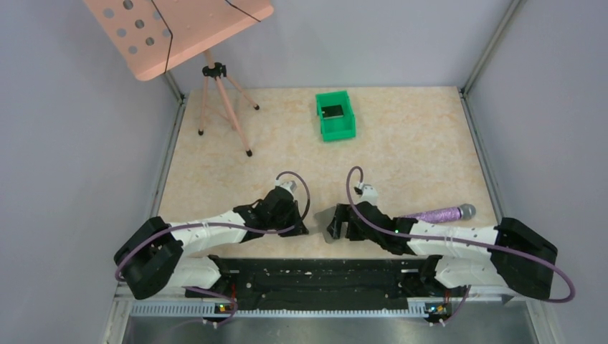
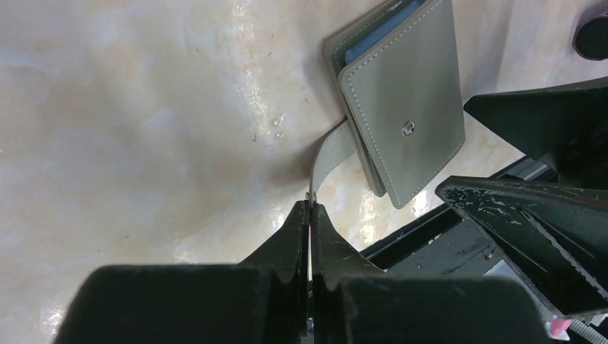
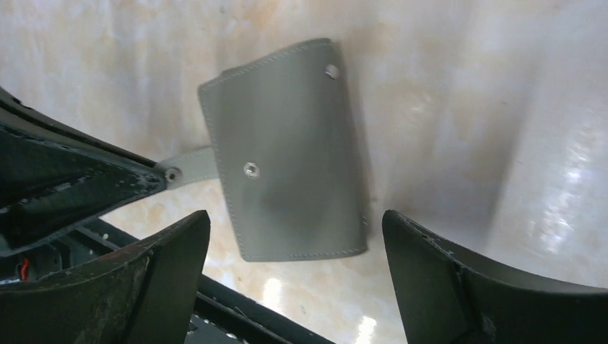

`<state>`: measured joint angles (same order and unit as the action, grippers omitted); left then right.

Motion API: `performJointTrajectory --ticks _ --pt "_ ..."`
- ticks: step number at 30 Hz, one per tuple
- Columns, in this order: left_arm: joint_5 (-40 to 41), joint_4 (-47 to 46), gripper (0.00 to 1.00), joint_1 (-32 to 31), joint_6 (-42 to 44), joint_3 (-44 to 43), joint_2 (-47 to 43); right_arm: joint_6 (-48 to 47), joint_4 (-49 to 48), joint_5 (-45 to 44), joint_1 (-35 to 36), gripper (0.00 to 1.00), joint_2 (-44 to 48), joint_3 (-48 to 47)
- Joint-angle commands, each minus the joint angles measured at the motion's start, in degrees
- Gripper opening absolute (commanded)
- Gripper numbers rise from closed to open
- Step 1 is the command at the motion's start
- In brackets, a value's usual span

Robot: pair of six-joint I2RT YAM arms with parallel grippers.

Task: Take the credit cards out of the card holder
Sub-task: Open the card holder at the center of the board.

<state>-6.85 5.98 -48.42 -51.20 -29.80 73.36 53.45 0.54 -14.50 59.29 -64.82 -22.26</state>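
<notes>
The grey card holder (image 2: 405, 107) lies folded on the table near the front edge, with a light blue inner panel (image 2: 373, 39) showing at its open side. Its snap strap (image 2: 331, 154) sticks out, and my left gripper (image 2: 310, 208) is shut on the strap's end. My right gripper (image 3: 295, 215) is open, its fingers (image 3: 165, 272) straddling the holder (image 3: 287, 150) just above it without touching it. In the top view the holder (image 1: 326, 233) is mostly hidden between the left gripper (image 1: 305, 229) and the right gripper (image 1: 337, 226). No loose cards show on the table.
A purple cylinder (image 1: 439, 213) lies beside the right arm. A green bin (image 1: 335, 115) with a dark flat item inside stands at the back centre. A pink perforated stand on a tripod (image 1: 215, 72) is at the back left. The black base rail (image 1: 323, 276) runs along the near edge.
</notes>
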Motion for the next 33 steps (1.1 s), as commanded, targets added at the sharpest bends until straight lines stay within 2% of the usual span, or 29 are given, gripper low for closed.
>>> performJointTrajectory --ticks 1,13,17,24,33 --pt "-0.2 -5.2 0.0 0.2 -1.0 1.8 -3.0 -3.1 1.5 -5.1 3.2 0.9 -4.5 -7.5" --pt "-0.7 -5.5 0.0 0.2 -0.3 3.1 -4.5 -3.8 8.8 -11.3 7.8 0.91 -17.0 -16.6" --pt "-0.5 -5.5 0.0 0.2 -0.1 3.4 -5.3 -2.6 8.5 -12.3 8.6 0.91 -18.7 -16.6" --pt "-0.3 -5.3 0.0 0.2 -0.3 3.5 -5.3 -1.8 14.5 -17.8 9.9 0.91 -21.4 -20.0" --pt "0.5 -4.4 0.0 0.2 -0.6 3.4 -5.5 -1.2 15.9 -20.8 10.0 0.78 -21.6 -19.8"
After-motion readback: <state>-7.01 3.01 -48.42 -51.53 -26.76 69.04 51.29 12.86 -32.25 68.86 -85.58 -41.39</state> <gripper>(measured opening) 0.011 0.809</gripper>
